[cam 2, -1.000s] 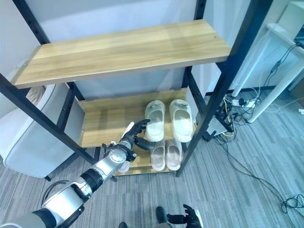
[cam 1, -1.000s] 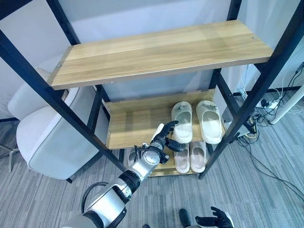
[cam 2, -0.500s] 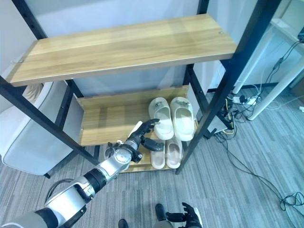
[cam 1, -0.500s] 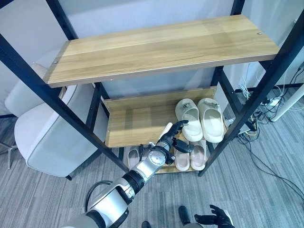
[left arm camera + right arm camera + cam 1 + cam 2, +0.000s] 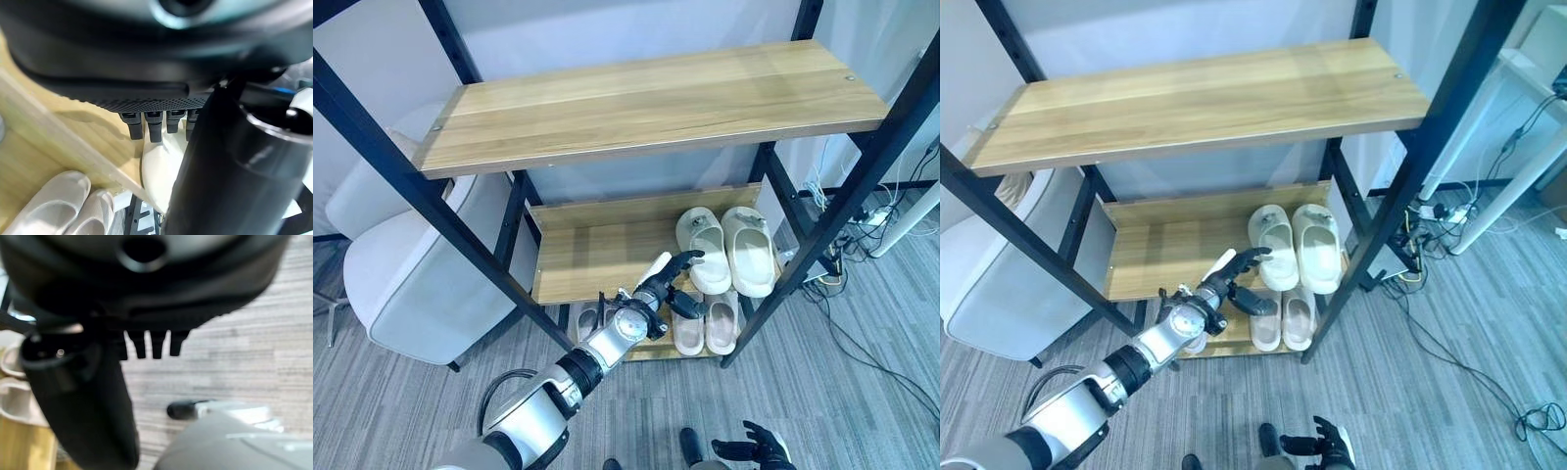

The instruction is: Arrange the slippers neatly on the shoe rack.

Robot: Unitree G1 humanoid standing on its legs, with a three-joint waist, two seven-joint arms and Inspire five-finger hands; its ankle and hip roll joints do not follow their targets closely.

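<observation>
Shoe rack (image 5: 401, 181), black frame with three wooden shelves. The top shelf (image 5: 646, 103) carried nothing. The middle shelf (image 5: 587, 257) held one pair of cream slippers (image 5: 731, 250) at its right end, side by side and touching, toes toward the back wall; the left part of that shelf was bare wood. The bottom shelf (image 5: 1234, 338) held a second, paler pair of slippers (image 5: 707, 323) directly beneath the first, also side by side, and a further slipper (image 5: 588, 320) to the left, partly hidden behind my forearm.

My left hand (image 5: 664, 286) hung at the front edge of the middle shelf, just left of the cream pair, fingers and thumb spread and holding nothing; the fingertips (image 5: 150, 128) pointed at the nearer cream slipper, and I could not tell whether they touched it. My right hand (image 5: 756, 450) hung low over the grey carpet (image 5: 862, 392), fingers loosely extended, holding nothing. A white chair (image 5: 406, 284) stood left of the rack.
</observation>
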